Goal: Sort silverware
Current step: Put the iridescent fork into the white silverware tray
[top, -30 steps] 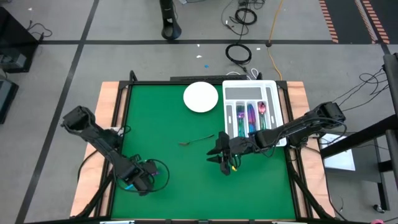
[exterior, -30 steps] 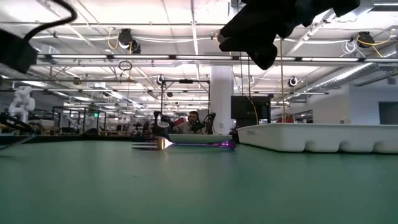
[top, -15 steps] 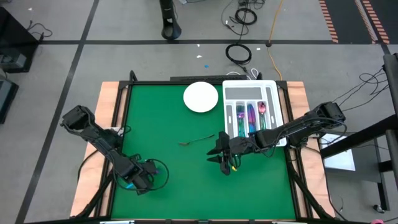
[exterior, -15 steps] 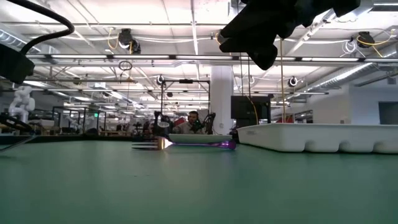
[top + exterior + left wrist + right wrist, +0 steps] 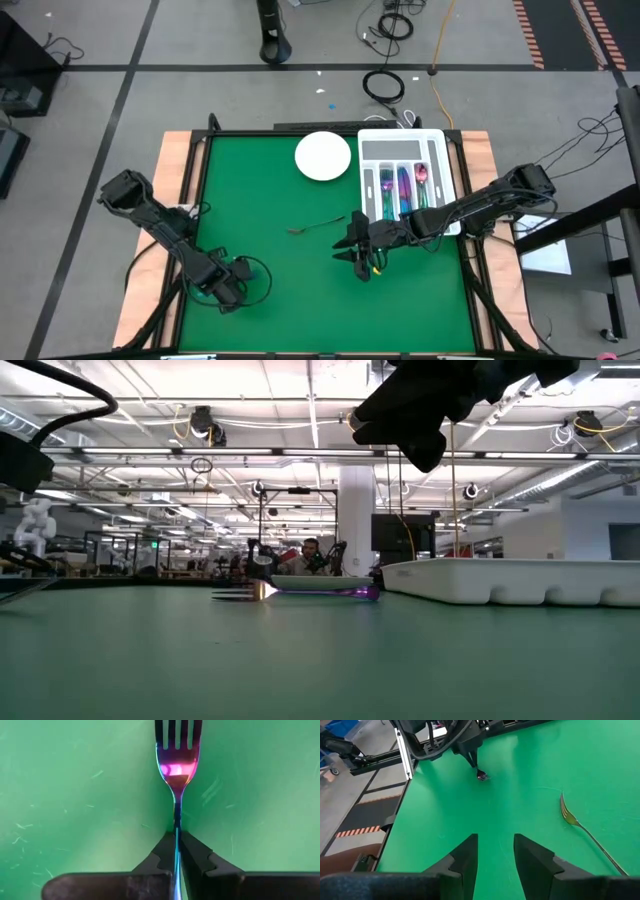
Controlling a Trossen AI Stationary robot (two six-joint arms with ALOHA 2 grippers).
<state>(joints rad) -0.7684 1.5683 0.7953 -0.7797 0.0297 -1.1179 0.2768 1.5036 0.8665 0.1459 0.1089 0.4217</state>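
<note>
The fork (image 5: 177, 767), slim, stiff and slick-looking, is nipped at its thin handle by the left pincer (image 5: 177, 851) near the worktop's (image 5: 270, 300) near-left corner. It looks light but apt to pivot; a firm grip near its middle seems wise. The right pincer (image 5: 494, 851) hangs open mid-worktop, empty, beside another fork (image 5: 314, 225).
</note>
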